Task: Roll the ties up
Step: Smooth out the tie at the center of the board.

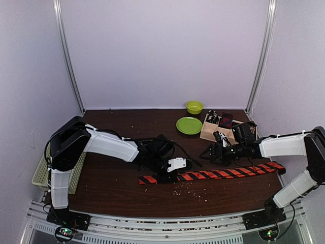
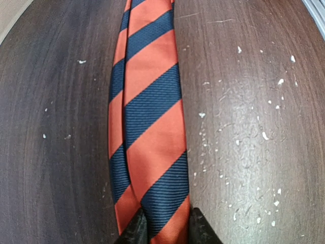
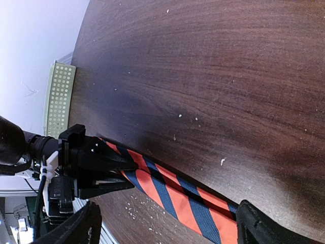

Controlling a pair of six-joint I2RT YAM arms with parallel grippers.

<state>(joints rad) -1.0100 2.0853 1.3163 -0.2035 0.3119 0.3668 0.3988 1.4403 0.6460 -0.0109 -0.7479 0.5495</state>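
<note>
Step in hand, by my reading: the very start of the roll. The striped tie (image 1: 218, 174) lies flat at full length on the tabletop (image 1: 117, 195), running from just short of centre out to the 3 o'clock edge. No coil has formed.

The left pincer (image 2: 167, 233) is down near the tie's 9 o'clock end, pads (image 2: 136, 231) pressed to both edges and clamped across its width. The wrist hides the grip from above, so how firmly it bites is unclear. The right pincer (image 3: 170, 229) hovers above the table toward 3 o'clock, fingers wide apart and gripping nothing.

Next move, as I judge it: turn the pinched end over onto itself to seed the first wrap, while the right side keeps the free length straight.

Tie: orange-red with dark diagonal bars and a fine ribbed weave. It looks doubled, with a second layer showing along one long edge. Smooth, no wrinkles.

More ties (image 1: 223, 121) sit in a wooden box (image 1: 207, 134) at 1 o'clock.
</note>
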